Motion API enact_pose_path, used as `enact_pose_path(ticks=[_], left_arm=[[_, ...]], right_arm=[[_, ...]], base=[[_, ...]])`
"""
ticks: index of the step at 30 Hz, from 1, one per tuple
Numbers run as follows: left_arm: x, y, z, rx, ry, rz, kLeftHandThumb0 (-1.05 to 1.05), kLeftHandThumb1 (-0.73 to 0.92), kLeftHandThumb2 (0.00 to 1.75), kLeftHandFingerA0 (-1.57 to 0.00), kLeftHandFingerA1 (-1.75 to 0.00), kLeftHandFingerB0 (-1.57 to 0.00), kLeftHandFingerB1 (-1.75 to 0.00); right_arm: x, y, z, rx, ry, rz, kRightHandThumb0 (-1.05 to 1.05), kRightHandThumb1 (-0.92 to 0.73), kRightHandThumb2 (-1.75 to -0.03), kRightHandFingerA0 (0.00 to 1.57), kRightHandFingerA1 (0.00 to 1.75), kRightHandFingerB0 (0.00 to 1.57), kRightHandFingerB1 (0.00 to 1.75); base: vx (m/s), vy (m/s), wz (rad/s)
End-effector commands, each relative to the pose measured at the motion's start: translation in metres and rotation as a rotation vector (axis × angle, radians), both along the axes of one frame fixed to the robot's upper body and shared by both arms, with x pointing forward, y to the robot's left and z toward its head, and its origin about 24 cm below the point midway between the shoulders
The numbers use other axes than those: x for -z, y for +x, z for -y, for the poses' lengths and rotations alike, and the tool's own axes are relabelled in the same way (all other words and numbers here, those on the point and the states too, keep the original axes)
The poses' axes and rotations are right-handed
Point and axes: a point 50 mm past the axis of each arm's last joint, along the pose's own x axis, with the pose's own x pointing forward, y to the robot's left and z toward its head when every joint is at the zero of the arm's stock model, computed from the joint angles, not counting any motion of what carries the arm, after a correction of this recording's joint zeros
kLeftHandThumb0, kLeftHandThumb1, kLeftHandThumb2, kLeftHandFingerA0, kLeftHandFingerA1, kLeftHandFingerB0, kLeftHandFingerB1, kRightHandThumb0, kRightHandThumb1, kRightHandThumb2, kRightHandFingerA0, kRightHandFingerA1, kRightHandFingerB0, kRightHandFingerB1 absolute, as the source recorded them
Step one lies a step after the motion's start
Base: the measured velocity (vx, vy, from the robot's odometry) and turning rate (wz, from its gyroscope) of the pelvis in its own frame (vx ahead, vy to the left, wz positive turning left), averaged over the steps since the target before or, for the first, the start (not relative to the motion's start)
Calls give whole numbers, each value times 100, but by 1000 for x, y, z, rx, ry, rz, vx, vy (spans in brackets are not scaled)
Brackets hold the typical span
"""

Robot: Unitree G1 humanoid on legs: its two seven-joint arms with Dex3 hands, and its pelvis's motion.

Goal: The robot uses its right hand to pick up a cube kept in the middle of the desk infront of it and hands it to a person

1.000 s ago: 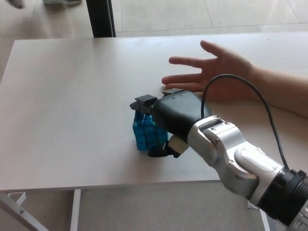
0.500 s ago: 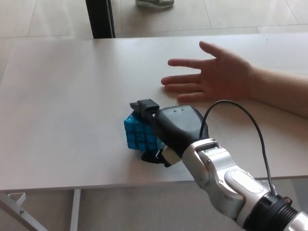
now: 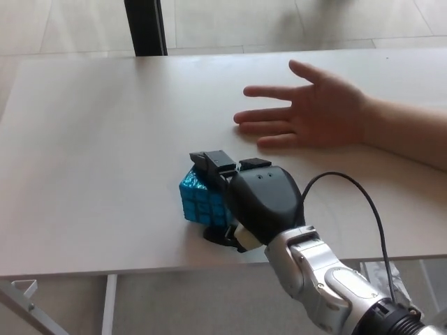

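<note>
Right hand (image 3: 255, 199) clamped on glossy blue puzzle cube (image 3: 200, 200), 3x3 tiles, on matte desk (image 3: 91, 139); person's open palm (image 3: 314, 112) rested nearby.

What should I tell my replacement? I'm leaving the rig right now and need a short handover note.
Right hand: closed around the cube, fingers over its top and thumb below; the cube looks tilted and is at or just above the desk.
Left hand: not in view.
Person's hand: open, palm up, resting on the desk beyond the cube, to the right.
Done: the reach and the grasp.
Left: lift the cube clear, carry it to the open palm, release it there. Watch the cable looping off the wrist.
</note>
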Motion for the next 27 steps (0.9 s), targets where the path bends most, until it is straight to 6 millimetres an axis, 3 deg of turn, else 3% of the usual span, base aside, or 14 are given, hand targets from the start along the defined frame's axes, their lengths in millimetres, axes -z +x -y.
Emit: enact_pose_path(ticks=[1, 4, 9, 12, 17, 18, 19, 21, 24, 25, 26, 27], left_arm=[[-5, 0, -4, 23, 21, 4, -68, 74, 63, -64, -68, -59, -47], [-5, 0, -4, 34, 23, 8, -69, 74, 62, -64, -67, -64, -48], [-5, -3, -4, 35, 28, -5, -68, 75, 62, -64, -65, -63, -48], [-5, -5, -4, 31, 25, -9, -67, 76, 62, -59, -57, -58, -45], [-5, -6, -5, 50, 41, -33, -67, 77, 63, -62, -61, -62, -46], [-5, -6, -5, 38, 37, -20, -67, 76, 63, -67, -73, -64, -48], [-5, -6, -5, 35, 34, -15, -66, 76, 63, -65, -69, -62, -47], [-5, -6, -5, 40, 33, -21, -66, 77, 63, -64, -63, -62, -46], [-5, -7, -5, 29, 32, -23, -67, 76, 63, -66, -66, -65, -48], [-5, -8, -5, 23, 32, -23, -69, 75, 63, -73, -79, -68, -50], [-5, -7, -6, 29, 33, -24, -69, 75, 63, -68, -73, -66, -49], [-5, -7, -5, 22, 34, -20, -68, 75, 62, -71, -78, -67, -50]], right_arm=[[6, -7, 4, 5, 84, 61, -27, -57, -79, 84, 173, 85, 101], [0, -6, 8, 12, 143, 81, -22, -60, -94, 84, 170, 78, 114], [-13, -3, 11, 20, 203, 160, -25, -62, -85, 86, 165, 79, 107], [-21, -1, 11, 17, 239, 188, -22, -55, -98, 88, 160, 82, 107], [-38, 6, 14, 13, 276, 219, -22, -49, -97, 92, 151, 86, 102], [-48, 11, 18, -1, 275, 249, -25, -51, -87, 93, 150, 86, 94], [-53, 13, 21, -3, 270, 256, -24, -51, -84, 93, 143, 87, 91], [-68, 22, 30, 1, 244, 288, -24, -54, -81, 90, 147, 87, 86], [-84, 30, 39, -6, 254, 336, -22, -52, -81, 97, 140, 91, 84], [-99, 41, 50, 13, 199, 377, -24, -55, -72, 93, 149, 92, 79], [-105, 46, 55, 16, 166, 386, -24, -54, -72, 94, 139, 93, 76], [-115, 56, 67, 35, 101, 392, -27, -55, -72, 88, 152, 92, 79]], base=[[0, 0, 0], [0, 0, 0], [0, 0, 0], [0, 0, 0], [0, 0, 0], [0, 0, 0], [0, 0, 0], [0, 0, 0], [0, 0, 0], [0, 0, 0], [0, 0, 0], [0, 0, 0]])
